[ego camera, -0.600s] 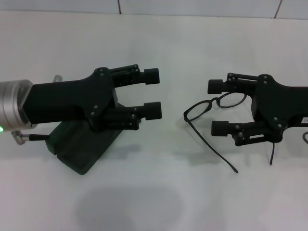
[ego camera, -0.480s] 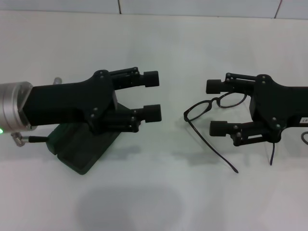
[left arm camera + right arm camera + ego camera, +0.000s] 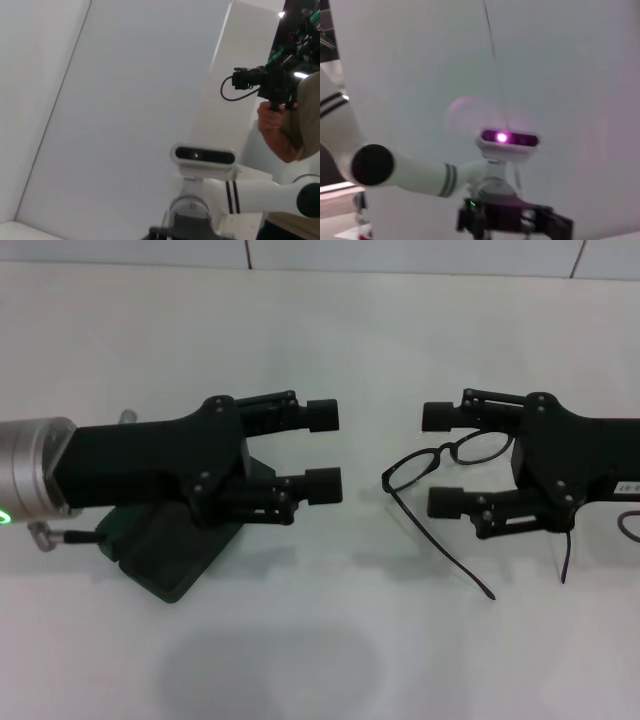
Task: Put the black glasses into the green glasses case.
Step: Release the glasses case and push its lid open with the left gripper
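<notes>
In the head view the black glasses (image 3: 440, 462) lie on the white table, temple arms unfolded and pointing toward me. My right gripper (image 3: 437, 459) is open above them, one finger over the far lens, the other near the near side of the frame. The green glasses case (image 3: 170, 550) lies at the left, largely hidden under my left arm; I cannot tell if its lid is open. My left gripper (image 3: 322, 450) is open and empty, hovering right of the case and pointing at the right gripper. The wrist views show neither object.
The white table (image 3: 320, 330) ends at a tiled wall at the back. A small metal part (image 3: 40, 536) sticks out by the left arm's silver wrist. The wrist views show the robot's opposite arm and a person holding a camera (image 3: 272, 87).
Both grippers have moved slightly toward each other. The left one has moved a little toward the centre. The glasses and the case have not moved.
</notes>
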Tool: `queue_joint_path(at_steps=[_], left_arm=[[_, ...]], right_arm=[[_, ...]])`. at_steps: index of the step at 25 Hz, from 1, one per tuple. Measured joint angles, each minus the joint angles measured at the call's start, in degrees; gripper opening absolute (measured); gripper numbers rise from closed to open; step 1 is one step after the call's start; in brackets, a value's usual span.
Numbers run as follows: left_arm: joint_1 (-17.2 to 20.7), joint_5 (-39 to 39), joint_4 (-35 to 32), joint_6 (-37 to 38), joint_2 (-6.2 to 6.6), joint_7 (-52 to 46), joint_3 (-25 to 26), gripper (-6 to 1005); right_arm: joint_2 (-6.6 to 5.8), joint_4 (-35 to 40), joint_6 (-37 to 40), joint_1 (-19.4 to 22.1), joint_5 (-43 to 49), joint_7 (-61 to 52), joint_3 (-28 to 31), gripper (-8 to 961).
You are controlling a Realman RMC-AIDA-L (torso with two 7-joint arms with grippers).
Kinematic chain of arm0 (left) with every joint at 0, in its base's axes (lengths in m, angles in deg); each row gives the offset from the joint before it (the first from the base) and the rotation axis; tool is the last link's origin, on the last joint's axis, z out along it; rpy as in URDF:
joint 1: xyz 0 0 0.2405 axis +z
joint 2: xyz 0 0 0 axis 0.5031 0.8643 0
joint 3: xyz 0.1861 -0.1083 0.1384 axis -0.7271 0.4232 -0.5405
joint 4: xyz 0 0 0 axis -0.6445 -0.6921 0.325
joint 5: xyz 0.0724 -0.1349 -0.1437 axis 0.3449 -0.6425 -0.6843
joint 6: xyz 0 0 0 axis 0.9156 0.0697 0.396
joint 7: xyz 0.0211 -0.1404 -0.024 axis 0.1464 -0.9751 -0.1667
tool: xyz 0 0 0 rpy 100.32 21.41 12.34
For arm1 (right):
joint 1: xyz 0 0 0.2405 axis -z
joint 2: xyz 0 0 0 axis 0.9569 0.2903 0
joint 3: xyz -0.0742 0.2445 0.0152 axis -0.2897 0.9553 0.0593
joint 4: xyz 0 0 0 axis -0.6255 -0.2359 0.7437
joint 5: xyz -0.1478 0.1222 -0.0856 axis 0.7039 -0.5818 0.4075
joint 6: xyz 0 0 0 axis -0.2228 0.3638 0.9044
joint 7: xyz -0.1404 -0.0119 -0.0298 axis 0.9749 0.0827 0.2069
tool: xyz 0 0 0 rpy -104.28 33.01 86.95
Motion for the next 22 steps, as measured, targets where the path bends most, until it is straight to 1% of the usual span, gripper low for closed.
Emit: queue_joint_path(at_steps=[2, 4, 5, 8, 10, 12, 13, 15, 16, 19, 22], left_arm=[[-0.04, -0.33, -3.26, -0.11, -0.12, -3.07, 0.22, 812], [-0.03, -0.25, -10.34, -0.47, -0.19, -9.67, 0.43, 812], [0.17, 0.31, -15.50, -0.74, -0.31, -14.24, 0.41, 812], [1.65, 4.49, -35.61, -4.04, -0.96, -28.26, 0.07, 811], [3.13, 9.72, -48.41, -8.02, -1.21, -37.35, -1.65, 810], [4.32, 17.45, -57.05, -11.65, -1.21, -45.25, -4.60, 810], [4.75, 20.69, -59.61, -12.85, -1.21, -47.85, -6.11, 810], [5.43, 27.72, -61.74, -14.92, -1.24, -52.85, -10.51, 809], [5.74, 31.42, -61.83, -15.62, -1.24, -55.40, -12.80, 809], [5.82, 38.99, -61.39, -16.68, -1.24, -60.29, -17.61, 808], [6.27, 44.31, -61.25, -19.08, -1.24, -63.35, -22.16, 808]], right_arm=[[-0.17, -0.17, -2.32, 0.30, 0.01, 0.47, 0.05, 872], [-0.64, -0.70, -5.19, 0.48, 0.20, 0.60, 0.05, 871], [-0.88, -1.14, -6.35, 0.53, 0.35, 0.61, 0.06, 871], [-1.33, -2.19, -7.71, 1.03, 0.63, 0.61, 0.57, 871], [-1.04, -2.44, -7.99, 2.08, 0.92, 0.87, 1.54, 871], [-0.84, -2.46, -8.08, 2.94, 1.02, 1.14, 2.16, 871], [-0.78, -2.47, -8.09, 3.50, 1.02, 1.23, 2.55, 871], [-0.54, -2.51, -8.09, 4.20, 1.04, 1.30, 3.30, 871], [-0.45, -2.53, -8.08, 4.40, 1.08, 1.32, 3.62, 871], [0.01, -2.55, -7.79, 4.85, 1.09, 1.84, 5.21, 871], [0.07, -2.57, -7.67, 4.89, 1.09, 2.66, 5.39, 871]])
